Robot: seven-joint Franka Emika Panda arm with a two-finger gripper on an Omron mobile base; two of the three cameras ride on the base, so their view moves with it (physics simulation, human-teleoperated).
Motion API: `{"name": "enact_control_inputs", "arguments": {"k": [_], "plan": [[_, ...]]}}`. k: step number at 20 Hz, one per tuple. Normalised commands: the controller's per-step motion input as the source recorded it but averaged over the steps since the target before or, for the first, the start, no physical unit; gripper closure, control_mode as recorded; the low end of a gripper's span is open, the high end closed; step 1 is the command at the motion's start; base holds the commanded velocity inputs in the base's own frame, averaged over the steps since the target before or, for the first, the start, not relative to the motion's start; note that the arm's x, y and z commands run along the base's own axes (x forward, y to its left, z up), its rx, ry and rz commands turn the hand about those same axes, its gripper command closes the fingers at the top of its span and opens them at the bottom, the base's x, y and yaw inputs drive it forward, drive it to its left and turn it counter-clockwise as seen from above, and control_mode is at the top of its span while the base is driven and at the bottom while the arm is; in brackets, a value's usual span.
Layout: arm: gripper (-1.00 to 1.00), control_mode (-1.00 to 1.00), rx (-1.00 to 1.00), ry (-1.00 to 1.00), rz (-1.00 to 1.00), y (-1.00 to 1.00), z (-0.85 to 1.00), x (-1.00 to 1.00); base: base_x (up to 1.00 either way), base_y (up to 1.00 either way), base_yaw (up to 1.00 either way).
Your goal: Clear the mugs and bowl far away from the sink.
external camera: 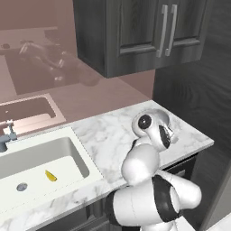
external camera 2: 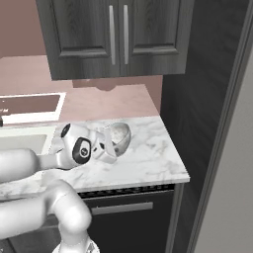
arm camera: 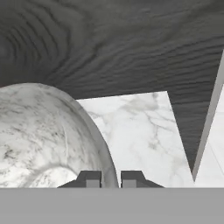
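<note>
The speckled grey-white bowl [external camera 2: 121, 136] hangs tilted on its side over the marble counter [external camera 2: 148, 158], right of the sink [external camera: 40, 164]. My gripper [external camera 2: 113, 150] is shut on its rim from the left. In the hand view the bowl [arm camera: 43, 135] takes up the left half, and its thin rim runs down between the two fingertips of the gripper [arm camera: 110, 176]. In the left base view my own wrist hides the bowl. The mugs are out of view.
The sink holds a small yellow object [external camera: 51, 176] beside the drain [external camera: 21, 186], with the faucet [external camera: 6, 135] at its back. Dark upper cabinets [external camera 2: 116, 34] hang over the counter. A tall dark panel [external camera 2: 207, 99] bounds the counter's right end.
</note>
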Motion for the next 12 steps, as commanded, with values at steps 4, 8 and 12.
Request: {"name": "enact_control_inputs", "arguments": {"k": [4,8,12], "plan": [[1.00,-1.00,0.24,0.00,0.00,0.00,0.47,-0.49,0.00,0.00,0.00],[1.00,-1.00,0.32,0.00,0.01,-0.05,0.47,-0.46,0.00,0.00,0.00],[1.00,-1.00,0.32,0.00,0.01,0.00,0.44,-0.25,0.00,0.00,0.00]]}}
